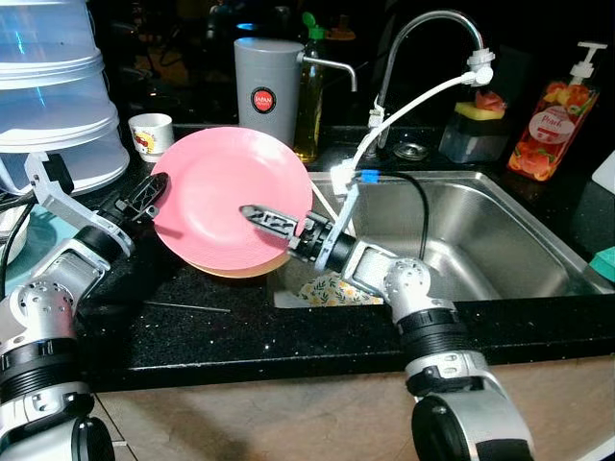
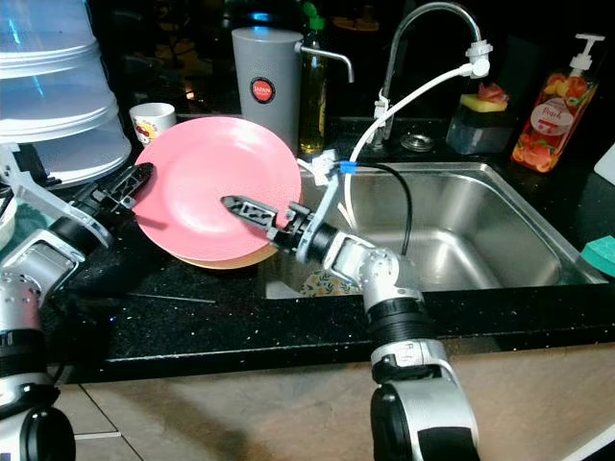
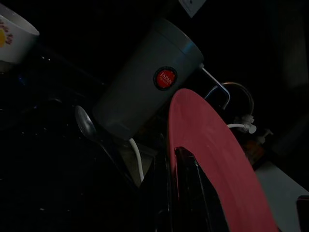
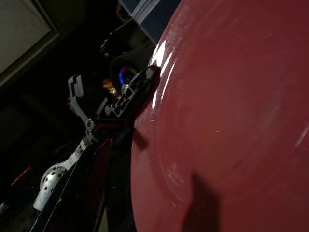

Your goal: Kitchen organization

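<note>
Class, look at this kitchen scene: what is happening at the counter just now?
The robot is handling a pink plate at the black counter beside the sink. Its left gripper is clamped on the plate's left rim, holding it tilted up above another, paler plate. The right gripper reaches across in front of the plate's face. A grey dispenser and a small cup stand behind.

Grey dispenser jug [image 1: 268, 88] on counter: round red label reads "JAPAN". Orange soap pump bottle [image 1: 555, 119] beside sink: label reads "Peach"; smaller print too small to read.
</note>
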`<state>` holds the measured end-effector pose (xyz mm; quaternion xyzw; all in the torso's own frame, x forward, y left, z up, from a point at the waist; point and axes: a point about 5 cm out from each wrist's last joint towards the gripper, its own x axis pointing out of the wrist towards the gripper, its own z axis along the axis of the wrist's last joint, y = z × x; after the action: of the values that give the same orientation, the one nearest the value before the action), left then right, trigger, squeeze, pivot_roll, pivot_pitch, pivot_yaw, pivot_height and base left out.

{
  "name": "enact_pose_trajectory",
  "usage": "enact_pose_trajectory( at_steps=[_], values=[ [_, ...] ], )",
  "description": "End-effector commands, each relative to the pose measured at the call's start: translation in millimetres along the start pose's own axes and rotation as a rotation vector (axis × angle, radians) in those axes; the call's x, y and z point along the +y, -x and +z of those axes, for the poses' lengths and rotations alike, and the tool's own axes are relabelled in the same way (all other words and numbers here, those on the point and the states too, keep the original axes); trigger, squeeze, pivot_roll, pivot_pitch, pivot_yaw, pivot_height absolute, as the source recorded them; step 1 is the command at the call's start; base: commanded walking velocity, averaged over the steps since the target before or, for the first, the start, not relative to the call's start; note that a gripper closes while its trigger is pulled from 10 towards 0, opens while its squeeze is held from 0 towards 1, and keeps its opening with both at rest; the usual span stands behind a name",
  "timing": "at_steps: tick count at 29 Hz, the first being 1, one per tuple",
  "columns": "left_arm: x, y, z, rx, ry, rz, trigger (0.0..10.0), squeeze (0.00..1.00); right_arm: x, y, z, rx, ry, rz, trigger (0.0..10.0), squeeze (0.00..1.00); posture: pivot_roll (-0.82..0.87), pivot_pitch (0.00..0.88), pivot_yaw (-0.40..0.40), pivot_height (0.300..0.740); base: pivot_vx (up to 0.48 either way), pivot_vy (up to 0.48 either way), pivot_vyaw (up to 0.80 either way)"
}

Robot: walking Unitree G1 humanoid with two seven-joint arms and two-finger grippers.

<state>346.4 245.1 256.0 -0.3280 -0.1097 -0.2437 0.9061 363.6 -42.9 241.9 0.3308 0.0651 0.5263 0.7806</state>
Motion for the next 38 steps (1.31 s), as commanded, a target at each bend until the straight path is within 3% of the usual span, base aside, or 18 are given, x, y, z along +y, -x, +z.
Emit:
enact_pose_trajectory(
  at_steps=[1, 2, 4, 18, 24, 30, 38],
  values=[
    [-2.0, -0.7, -0.5, 0.01, -0.013, -0.008, 0.0, 0.0, 6.9, -2.9, -0.8, 0.0, -0.006, 0.042, 9.3, 0.0, 0.09, 0.03, -0.029, 0.74, 0.0, 0.0, 0.0],
    [-2.0, -0.5, -0.7, 0.011, -0.014, -0.008, 0.0, 0.0, 7.3, -3.3, -0.7, -0.008, -0.012, 0.042, 6.6, 0.0, 0.09, 0.03, -0.029, 0.74, 0.0, 0.0, 0.0],
    [-1.8, 0.0, -1.1, 0.014, -0.018, -0.004, 0.0, 0.0, 7.0, -3.2, 1.1, -0.03, -0.023, 0.031, 0.0, 0.0, 0.09, 0.03, -0.029, 0.74, 0.0, 0.0, 0.0],
    [-0.6, -0.2, -3.1, 0.022, -0.031, 0.012, 0.0, 0.0, 2.1, 0.1, 9.6, -0.113, -0.042, -0.024, 0.0, 0.0, 0.08, 0.028, -0.028, 0.74, 0.0, 0.0, 0.0],
    [5.8, 2.4, -0.4, 0.005, -0.101, 0.088, 0.0, 0.0, -0.6, 0.9, 8.6, -0.121, -0.058, -0.045, 0.0, 0.0, 0.08, 0.028, -0.032, 0.74, 0.0, 0.0, 0.0],
    [21.6, 11.1, 4.3, -0.015, -0.165, 0.236, 0.0, 0.0, -1.4, -1.4, 1.6, -0.102, -0.07, -0.05, 0.0, 0.0, 0.09, 0.032, -0.044, 0.74, 0.0, 0.0, 0.0],
    [27.2, 16.2, 4.9, -0.017, -0.201, 0.291, 0.0, 0.0, -4.4, -6.9, -9.4, -0.078, -0.093, -0.065, 0.0, 0.0, 0.09, 0.031, -0.045, 0.74, 0.0, 0.0, 0.0]
  ],
)
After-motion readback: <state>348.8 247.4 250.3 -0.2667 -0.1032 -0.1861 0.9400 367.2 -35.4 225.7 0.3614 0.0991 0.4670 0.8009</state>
